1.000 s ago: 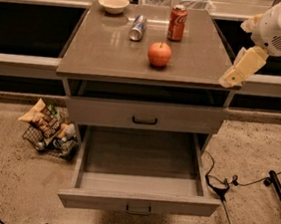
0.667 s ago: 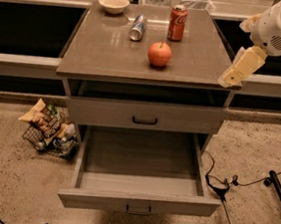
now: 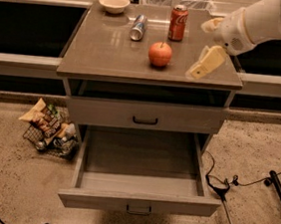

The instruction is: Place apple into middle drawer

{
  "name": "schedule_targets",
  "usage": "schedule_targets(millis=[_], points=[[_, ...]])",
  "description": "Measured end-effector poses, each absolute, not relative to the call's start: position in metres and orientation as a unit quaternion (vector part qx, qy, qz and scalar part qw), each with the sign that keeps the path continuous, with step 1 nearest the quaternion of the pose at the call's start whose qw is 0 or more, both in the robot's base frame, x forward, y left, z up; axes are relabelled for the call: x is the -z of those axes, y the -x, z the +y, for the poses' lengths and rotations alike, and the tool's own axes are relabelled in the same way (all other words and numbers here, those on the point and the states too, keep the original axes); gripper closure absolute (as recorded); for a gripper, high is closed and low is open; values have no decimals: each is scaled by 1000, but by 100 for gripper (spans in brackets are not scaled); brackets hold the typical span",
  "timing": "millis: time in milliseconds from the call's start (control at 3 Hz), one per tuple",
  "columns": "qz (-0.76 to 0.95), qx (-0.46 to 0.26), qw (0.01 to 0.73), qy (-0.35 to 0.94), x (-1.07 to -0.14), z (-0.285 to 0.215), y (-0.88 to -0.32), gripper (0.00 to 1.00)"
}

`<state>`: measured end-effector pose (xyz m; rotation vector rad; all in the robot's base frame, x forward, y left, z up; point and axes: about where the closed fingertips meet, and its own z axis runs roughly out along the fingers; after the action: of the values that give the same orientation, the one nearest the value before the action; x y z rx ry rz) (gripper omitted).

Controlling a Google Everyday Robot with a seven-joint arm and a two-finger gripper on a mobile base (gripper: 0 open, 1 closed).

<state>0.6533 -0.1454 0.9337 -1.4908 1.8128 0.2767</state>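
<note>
The round red-orange apple (image 3: 160,54) sits on the flat grey-brown cabinet top (image 3: 102,50), near the upright red cola can (image 3: 178,23) but apart from it, so there is room for a grasp. The cream-coloured gripper (image 3: 205,64) hangs near its right side, not touching and carrying nothing; how far open it is I cannot tell. Below, the wide grey middle drawer (image 3: 143,157) stands pulled out, floor bare, likely so the fruit can go straight in

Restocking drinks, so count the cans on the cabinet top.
2. A red cola can stands upright at the back of the cabinet top; a silver can lies on its side left of it. The gripper hovers right of the apple; no can seems hidden.
</note>
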Motion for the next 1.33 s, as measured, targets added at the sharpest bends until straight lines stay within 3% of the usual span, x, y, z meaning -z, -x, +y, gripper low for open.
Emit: schedule_targets(millis=[667, 1333], points=[[684, -175, 422, 569, -911, -99, -698, 0], [689, -188, 457, 530, -897, -85, -734, 0]])
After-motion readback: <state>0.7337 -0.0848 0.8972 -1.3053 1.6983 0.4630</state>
